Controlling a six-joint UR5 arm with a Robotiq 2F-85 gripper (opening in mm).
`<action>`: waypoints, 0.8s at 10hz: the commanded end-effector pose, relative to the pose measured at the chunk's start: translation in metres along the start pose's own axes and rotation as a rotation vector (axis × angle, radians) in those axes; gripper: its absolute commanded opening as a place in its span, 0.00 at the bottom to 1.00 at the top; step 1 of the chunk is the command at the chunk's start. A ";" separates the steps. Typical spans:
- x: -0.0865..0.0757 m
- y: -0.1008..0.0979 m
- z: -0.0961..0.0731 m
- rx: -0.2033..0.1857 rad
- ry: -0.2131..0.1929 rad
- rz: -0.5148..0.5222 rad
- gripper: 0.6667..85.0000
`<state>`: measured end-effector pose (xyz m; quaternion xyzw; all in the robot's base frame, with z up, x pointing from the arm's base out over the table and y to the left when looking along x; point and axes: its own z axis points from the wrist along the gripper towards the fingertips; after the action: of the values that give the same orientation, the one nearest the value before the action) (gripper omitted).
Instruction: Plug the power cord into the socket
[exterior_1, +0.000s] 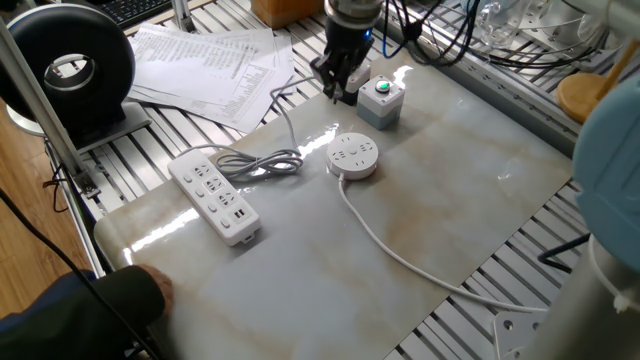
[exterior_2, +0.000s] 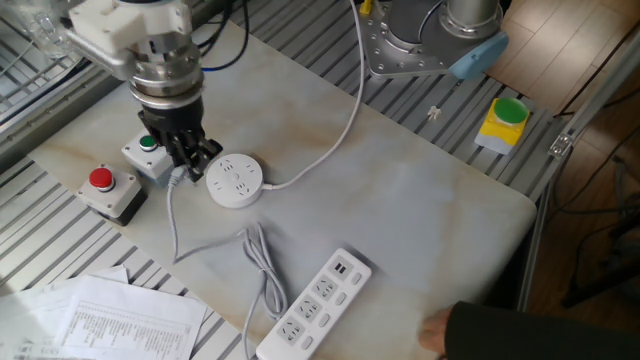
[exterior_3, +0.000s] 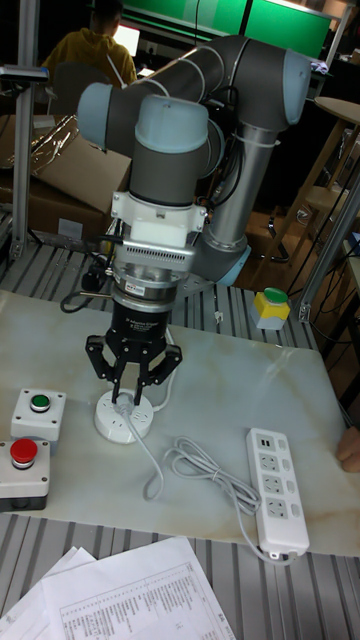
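Observation:
The round white socket (exterior_2: 235, 180) lies on the marble tabletop, its thick white cable (exterior_2: 330, 140) running off toward the arm's base. My gripper (exterior_2: 186, 166) hangs just left of it and slightly above, shut on the small pale plug of the power cord (exterior_2: 172, 222). In the tall fixed view the gripper (exterior_3: 129, 396) stands right over the socket (exterior_3: 124, 424) and hides part of its top. The thin grey cord (exterior_3: 152, 462) trails from the fingers to a looped bundle (exterior_1: 262, 165) and on to the long white power strip (exterior_1: 212, 195).
Grey button boxes, one green (exterior_2: 147, 153) and one red (exterior_2: 103, 188), sit close behind the gripper. Printed papers (exterior_1: 210, 60) and a black round device (exterior_1: 70, 70) lie beyond the strip. A yellow box (exterior_2: 503, 122) stands near the arm's base. A person's hand (exterior_2: 440, 330) rests at the table edge.

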<state>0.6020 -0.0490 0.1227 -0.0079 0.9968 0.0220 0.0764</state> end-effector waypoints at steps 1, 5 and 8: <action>0.003 -0.007 0.004 0.041 -0.006 -0.049 0.00; 0.001 -0.015 -0.001 0.046 0.013 -0.338 0.00; -0.005 -0.022 -0.004 0.052 0.010 -0.414 0.00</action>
<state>0.6024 -0.0661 0.1228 -0.1661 0.9833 -0.0172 0.0724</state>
